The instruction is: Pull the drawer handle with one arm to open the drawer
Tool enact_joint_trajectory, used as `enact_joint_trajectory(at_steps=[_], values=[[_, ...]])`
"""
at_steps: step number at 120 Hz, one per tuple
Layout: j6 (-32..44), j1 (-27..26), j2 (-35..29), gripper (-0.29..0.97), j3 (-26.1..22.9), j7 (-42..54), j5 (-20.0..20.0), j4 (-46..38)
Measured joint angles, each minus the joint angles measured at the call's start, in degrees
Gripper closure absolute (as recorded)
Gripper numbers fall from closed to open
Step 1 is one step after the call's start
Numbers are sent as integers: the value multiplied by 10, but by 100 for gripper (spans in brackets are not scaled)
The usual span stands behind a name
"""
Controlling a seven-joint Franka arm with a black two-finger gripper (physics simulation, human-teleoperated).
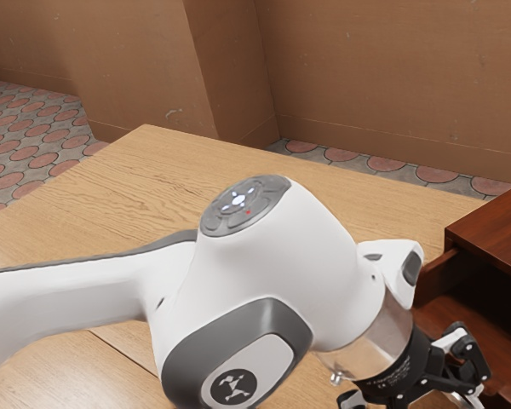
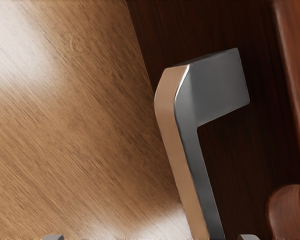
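**Drawer handle point(image 2: 182, 150) with attendant claw point(image 1: 462, 371)**

One white arm point(image 1: 272, 264), grey cap point(image 1: 238, 375) stamped with a white emblem. One black claw, spread apart, straddling one steel handle, not clamped. Handle mounted on one dark wood drawer front point(image 2: 240, 165). One cabinet point(image 1: 494, 230) at the exterior view's right, standing on light tabletop point(image 1: 153, 196). Tiled floor point(image 1: 25, 145) and brown walls point(image 1: 392, 68) behind.
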Motion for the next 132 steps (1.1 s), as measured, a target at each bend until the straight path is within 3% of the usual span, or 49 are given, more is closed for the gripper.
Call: enact_joint_trajectory(at_steps=[132], values=[[19, -13, -82, 29, -1, -19, -20, -86]])
